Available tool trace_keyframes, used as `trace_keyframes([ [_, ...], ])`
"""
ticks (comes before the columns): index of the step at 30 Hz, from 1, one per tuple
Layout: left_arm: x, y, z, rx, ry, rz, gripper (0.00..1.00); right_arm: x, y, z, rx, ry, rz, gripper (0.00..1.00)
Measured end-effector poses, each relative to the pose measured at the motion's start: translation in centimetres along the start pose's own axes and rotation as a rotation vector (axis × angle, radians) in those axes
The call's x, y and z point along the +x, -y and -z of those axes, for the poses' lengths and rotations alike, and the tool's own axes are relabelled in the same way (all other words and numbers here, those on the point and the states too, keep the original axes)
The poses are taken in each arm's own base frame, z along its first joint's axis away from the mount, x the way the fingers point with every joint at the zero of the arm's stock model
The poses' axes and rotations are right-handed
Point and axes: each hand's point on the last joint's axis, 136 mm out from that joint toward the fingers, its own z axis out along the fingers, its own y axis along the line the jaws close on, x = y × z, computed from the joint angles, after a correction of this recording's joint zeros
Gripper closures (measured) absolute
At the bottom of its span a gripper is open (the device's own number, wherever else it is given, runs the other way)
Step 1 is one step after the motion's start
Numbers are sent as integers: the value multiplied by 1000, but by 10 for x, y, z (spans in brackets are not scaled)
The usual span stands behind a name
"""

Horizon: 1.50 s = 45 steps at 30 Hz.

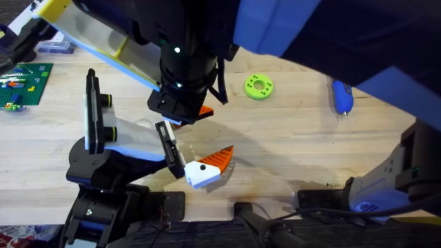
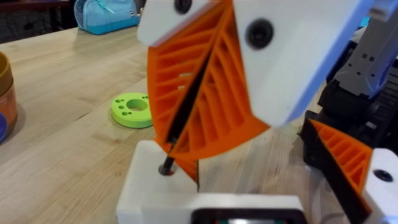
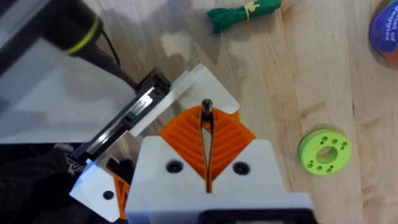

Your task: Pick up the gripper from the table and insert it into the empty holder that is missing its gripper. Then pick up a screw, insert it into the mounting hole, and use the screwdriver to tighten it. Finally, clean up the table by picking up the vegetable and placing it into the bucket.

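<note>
My right gripper (image 3: 206, 118) is shut on a thin black screw (image 3: 206, 104) and points down at a slant. In the left wrist view the right gripper (image 2: 186, 118) holds the screw (image 2: 186, 112) at a slant, its tip in a hole of a white block (image 2: 149, 186). The holder (image 1: 165, 145) is a narrow black plate on the stand's white arm. The gripper (image 1: 205, 169), a white block with an orange wedge, sits against the holder's near end. The vegetable (image 3: 242, 11) lies on the wood. The bucket (image 2: 4, 99) stands at the edge. The blue screwdriver (image 1: 342, 96) lies far right.
A lime-green disc (image 1: 258, 87) with holes lies beyond the stand. A taller black plate (image 1: 91, 110) with yellow-ringed knobs rises at the left. A green brick plate (image 1: 24, 83) sits far left. Bare wood stretches between the disc and the screwdriver.
</note>
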Motion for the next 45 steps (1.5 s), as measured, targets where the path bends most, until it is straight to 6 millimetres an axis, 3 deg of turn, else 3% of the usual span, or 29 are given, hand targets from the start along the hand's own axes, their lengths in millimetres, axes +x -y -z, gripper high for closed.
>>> trace_keyframes([
  [45,0,0,0,0,-1,6,13,5,-1,5,-3,-19,-1,989],
])
